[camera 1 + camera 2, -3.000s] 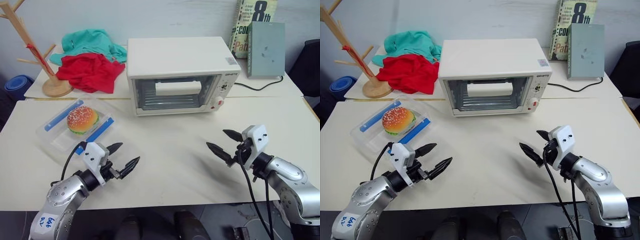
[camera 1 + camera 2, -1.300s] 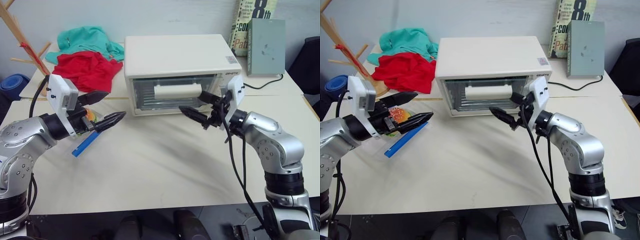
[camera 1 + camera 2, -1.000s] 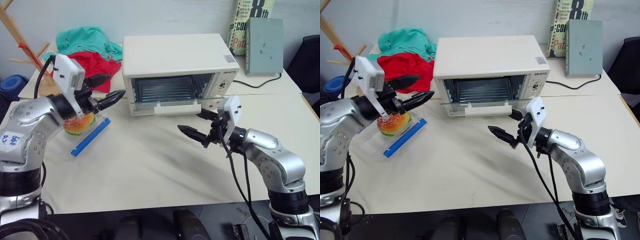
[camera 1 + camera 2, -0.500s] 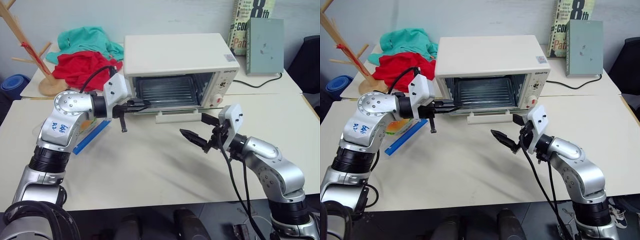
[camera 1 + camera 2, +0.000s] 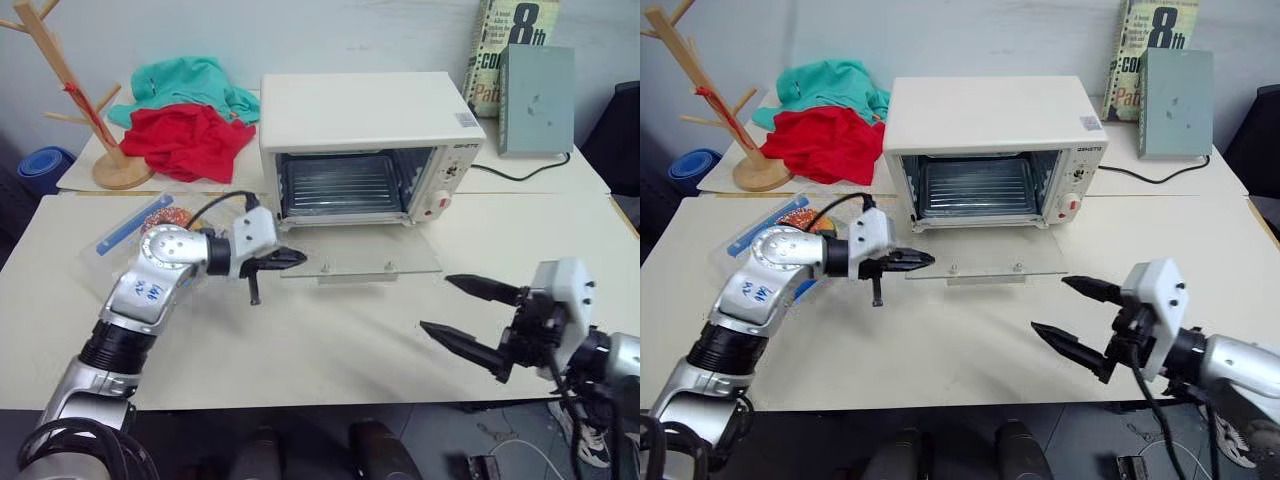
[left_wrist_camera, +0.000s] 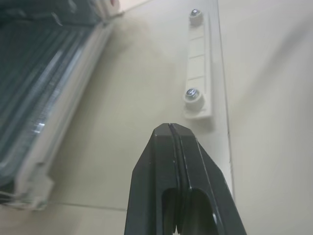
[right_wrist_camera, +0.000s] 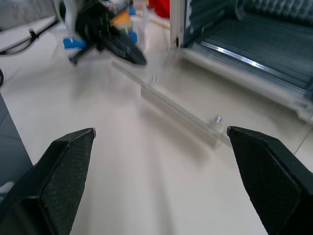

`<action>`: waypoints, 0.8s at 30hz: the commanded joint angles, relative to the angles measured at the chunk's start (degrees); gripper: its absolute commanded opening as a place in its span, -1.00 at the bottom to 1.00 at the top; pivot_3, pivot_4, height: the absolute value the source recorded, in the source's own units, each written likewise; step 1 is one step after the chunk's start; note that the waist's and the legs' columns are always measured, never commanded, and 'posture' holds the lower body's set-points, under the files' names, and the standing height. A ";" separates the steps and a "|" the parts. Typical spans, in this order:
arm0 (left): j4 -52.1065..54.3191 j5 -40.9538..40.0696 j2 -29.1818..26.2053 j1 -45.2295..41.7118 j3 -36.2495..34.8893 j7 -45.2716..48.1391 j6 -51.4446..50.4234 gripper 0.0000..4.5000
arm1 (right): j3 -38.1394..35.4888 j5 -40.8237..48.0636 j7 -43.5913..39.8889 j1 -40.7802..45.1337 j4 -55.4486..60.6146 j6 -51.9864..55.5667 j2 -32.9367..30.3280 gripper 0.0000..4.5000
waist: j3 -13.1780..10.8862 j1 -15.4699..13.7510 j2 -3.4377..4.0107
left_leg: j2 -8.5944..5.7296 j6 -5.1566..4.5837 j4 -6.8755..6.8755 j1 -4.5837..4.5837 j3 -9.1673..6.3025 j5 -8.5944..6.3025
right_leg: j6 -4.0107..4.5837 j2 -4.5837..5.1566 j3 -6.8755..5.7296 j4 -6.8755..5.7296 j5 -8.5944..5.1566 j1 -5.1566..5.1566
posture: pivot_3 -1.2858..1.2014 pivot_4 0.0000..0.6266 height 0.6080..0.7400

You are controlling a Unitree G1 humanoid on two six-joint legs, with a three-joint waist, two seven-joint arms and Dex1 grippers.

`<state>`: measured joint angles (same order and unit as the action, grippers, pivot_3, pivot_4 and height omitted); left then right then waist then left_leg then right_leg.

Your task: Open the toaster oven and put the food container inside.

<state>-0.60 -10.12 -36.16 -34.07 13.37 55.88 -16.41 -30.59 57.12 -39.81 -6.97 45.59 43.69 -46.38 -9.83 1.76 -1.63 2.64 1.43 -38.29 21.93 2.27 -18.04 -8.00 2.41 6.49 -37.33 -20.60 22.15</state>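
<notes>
Both arms are built of rounded silver-grey metal segments joined by black rings, and the left arm (image 5: 150, 290) bears a small white sticker with blue handwriting. A black cable loops over the left wrist, and another hangs beneath the right arm (image 5: 1240, 365). Each wrist ends in a white boxy housing carrying a claw: the left claw (image 5: 295, 259) and the right claw (image 5: 470, 318) both have two black, pointed, tapering fingers with finely textured faces.

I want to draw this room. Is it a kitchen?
Probably not a real kitchen; more like a workroom. The toaster oven sits on plain tables beside books and a clothes pile.
</notes>
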 commanded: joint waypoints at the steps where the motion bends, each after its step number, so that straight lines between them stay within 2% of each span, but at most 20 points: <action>1: 0.09 4.71 1.01 0.93 2.78 -2.10 0.51 -1.00 | -1.45 5.84 3.92 4.82 -0.85 -0.06 -1.26 1.00 | 0.00 0.06 -0.01 | 0.00 0.00 0.01 0.00 0.00 0.06 | 0.04 -0.04 0.01 0.02 0.09 0.00 | 0.03 -0.52 1.00; 7: 2.35 6.96 1.50 3.16 2.63 -3.64 0.53 -1.00 | 2.26 11.00 8.26 14.57 -3.67 0.78 -3.27 1.00 | -0.02 -0.04 -0.04 | 0.04 -0.08 0.04 -0.03 -0.03 0.23 | 0.06 0.01 0.03 0.03 0.23 -0.03 | 0.03 -0.52 1.00; 10: 6.98 2.13 1.05 5.01 -2.36 -4.51 -6.37 -1.00 | 4.87 10.61 6.69 17.60 -5.34 1.11 -5.10 1.00 | -0.02 0.02 -0.05 | 0.07 -0.08 0.09 -0.01 -0.04 0.23 | 0.05 0.07 0.00 0.08 0.24 -0.01 | 0.03 -0.52 1.00; 11: 10.09 -1.98 0.42 6.21 -5.29 -3.69 -11.01 -0.82 | 5.88 10.26 5.66 18.41 -5.97 1.15 -5.60 1.00 | -0.02 0.07 -0.04 | 0.08 -0.08 0.12 0.03 -0.06 0.22 | 0.05 0.08 -0.01 0.09 0.24 0.04 | 0.03 -0.52 1.00; 14: 18.59 -10.71 -1.54 10.06 -14.36 -4.73 -22.57 -0.48 | 9.61 7.77 2.41 20.73 -8.58 0.79 -6.70 1.00 | -0.03 0.32 -0.05 | 0.17 -0.08 0.15 0.28 -0.08 0.22 | 0.08 0.18 -0.05 -0.06 0.22 0.38 | 0.03 -0.52 1.00; 18: 26.21 -15.58 -3.04 16.32 -25.73 -11.12 -33.21 0.08 | 15.36 3.13 -1.28 24.87 -12.71 0.08 -6.87 1.00 | -0.04 0.34 -0.05 | 0.22 -0.07 0.20 0.28 -0.18 0.22 | 0.20 0.31 -0.15 -0.06 0.16 0.41 | 0.03 -0.52 1.00; 24: 37.89 -28.55 1.20 27.41 -48.74 -19.12 -46.56 0.88 | 22.55 -3.00 -8.23 32.18 -19.71 -1.83 -5.01 1.00 | -0.13 0.63 -0.19 | 0.18 -0.05 0.21 0.28 -0.18 0.21 | 0.20 0.53 -0.27 0.00 0.16 0.38 | 0.03 -0.52 1.00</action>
<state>33.23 -35.45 -35.28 -7.19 -29.66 39.16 -60.74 -8.37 55.52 -46.03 24.10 26.56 43.64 -51.75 -9.97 2.39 -1.82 2.81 1.39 -38.08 22.21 2.05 -17.83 -7.80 2.98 6.17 -37.33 -20.44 22.51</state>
